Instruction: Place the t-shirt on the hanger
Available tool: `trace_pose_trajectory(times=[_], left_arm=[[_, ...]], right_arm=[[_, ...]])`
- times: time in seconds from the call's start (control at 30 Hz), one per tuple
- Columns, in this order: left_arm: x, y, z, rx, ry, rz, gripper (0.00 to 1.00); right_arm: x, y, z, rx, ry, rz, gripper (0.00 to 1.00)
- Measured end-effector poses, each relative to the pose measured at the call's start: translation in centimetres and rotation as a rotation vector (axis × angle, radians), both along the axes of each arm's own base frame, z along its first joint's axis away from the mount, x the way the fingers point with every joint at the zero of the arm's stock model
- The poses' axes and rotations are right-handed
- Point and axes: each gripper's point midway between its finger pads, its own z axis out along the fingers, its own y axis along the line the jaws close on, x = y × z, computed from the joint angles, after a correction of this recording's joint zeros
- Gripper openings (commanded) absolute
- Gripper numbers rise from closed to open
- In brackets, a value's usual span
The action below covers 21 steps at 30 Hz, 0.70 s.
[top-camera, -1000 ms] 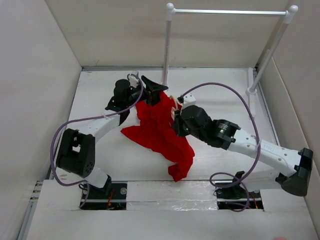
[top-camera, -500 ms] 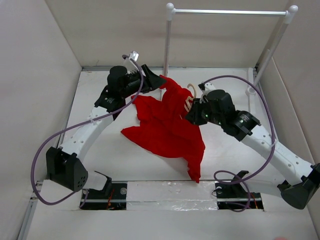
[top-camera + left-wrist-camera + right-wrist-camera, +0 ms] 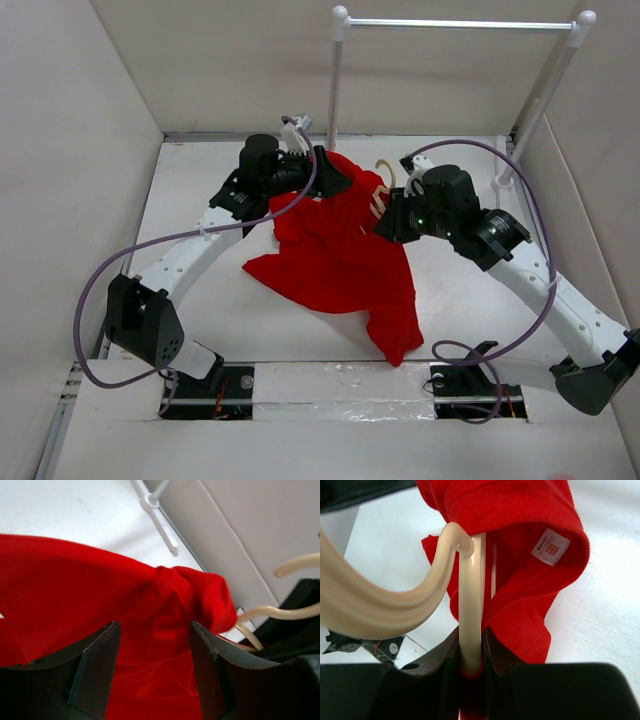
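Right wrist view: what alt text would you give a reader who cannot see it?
The right gripper pinches a pale hanger whose arm curves away to the left. A red t-shirt drapes over its top, a white label showing inside, above a white table.

We see the t-shirt (image 3: 335, 250), bright red and plain, bunched and creased. Its upper part is raised at the far middle of the table (image 3: 200, 180), and the rest spreads down toward the near edge, where 1 corner ends in a hanging point. The collar, with a white label (image 3: 550, 546) sewn inside, drapes over the hanger (image 3: 470, 605). The hanger is pale beige and curved, and its hook pokes out beyond the cloth.
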Motion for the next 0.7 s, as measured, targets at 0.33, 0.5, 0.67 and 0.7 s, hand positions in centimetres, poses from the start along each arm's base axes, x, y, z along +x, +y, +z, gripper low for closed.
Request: trace_pose_trajectory(times=[0.33, 0.5, 0.67, 0.7], left_arm=[[-1.4, -1.7, 1.4, -0.051, -0.049, -0.126, 0.29], [-0.6, -2.4, 1.5, -0.054, -0.050, -0.147, 0.22], [1.1, -2.8, 3.0, -0.035, -0.088, -0.125, 0.00], [1.6, -2.8, 3.5, -0.032, -0.107, -0.112, 0.00]], right_arm=[[0.0, -0.6, 0.2, -0.009, 0.010, -0.009, 0.00], [-0.1, -0.6, 0.3, 0.001, 0.014, 0.001, 0.00], [-0.2, -0.5, 0.5, 0.010, 0.018, 0.009, 0.00], [-0.2, -0.5, 0.6, 0.012, 0.019, 0.012, 0.00]])
